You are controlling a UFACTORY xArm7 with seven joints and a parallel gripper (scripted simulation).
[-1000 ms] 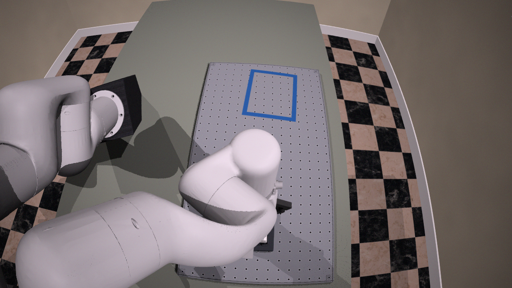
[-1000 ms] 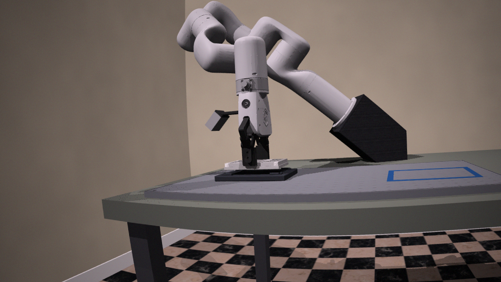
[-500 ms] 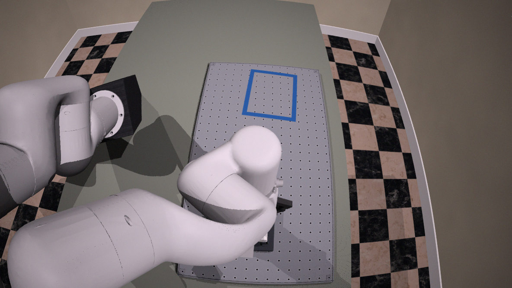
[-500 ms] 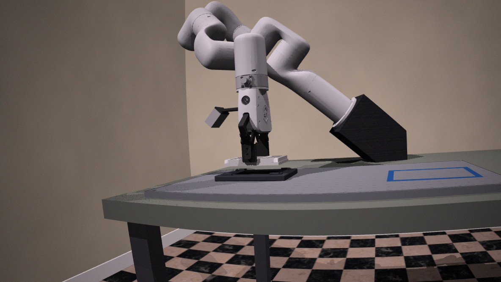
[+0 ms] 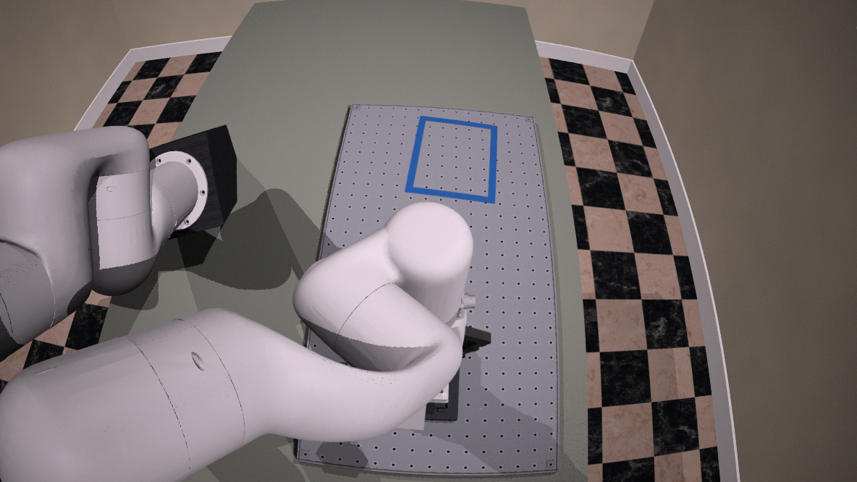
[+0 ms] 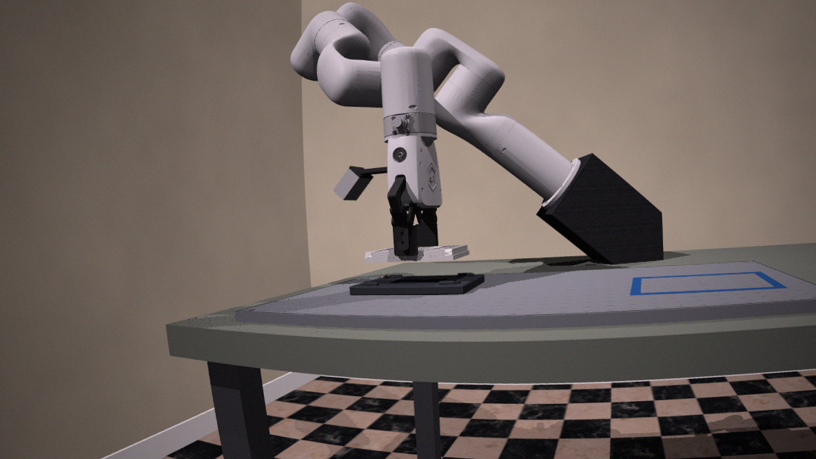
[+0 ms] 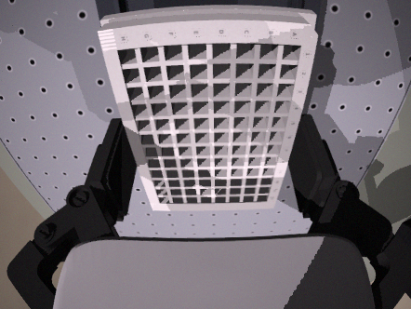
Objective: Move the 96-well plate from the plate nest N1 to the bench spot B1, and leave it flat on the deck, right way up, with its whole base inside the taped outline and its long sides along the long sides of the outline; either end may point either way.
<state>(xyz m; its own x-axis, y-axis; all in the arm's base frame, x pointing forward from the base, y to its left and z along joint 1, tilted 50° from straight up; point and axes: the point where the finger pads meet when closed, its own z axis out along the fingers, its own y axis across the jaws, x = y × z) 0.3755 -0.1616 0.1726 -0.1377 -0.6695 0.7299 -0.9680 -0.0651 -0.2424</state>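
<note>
The white 96-well plate [image 6: 419, 252] hangs level in the air, a little above the black plate nest [image 6: 416, 282] at the near end of the deck. My gripper [image 6: 411, 246] is shut on the plate across its short width. In the overhead view my arm hides the plate; only a corner of the nest [image 5: 444, 404] shows. The blue taped outline [image 5: 452, 158] lies at the far end of the deck, also seen from the side [image 6: 706, 282].
The grey perforated deck lies on a green table. My arm's black base block [image 6: 602, 208] stands at the table's back edge. The wrist camera [image 6: 352, 184] juts out to the left of the gripper.
</note>
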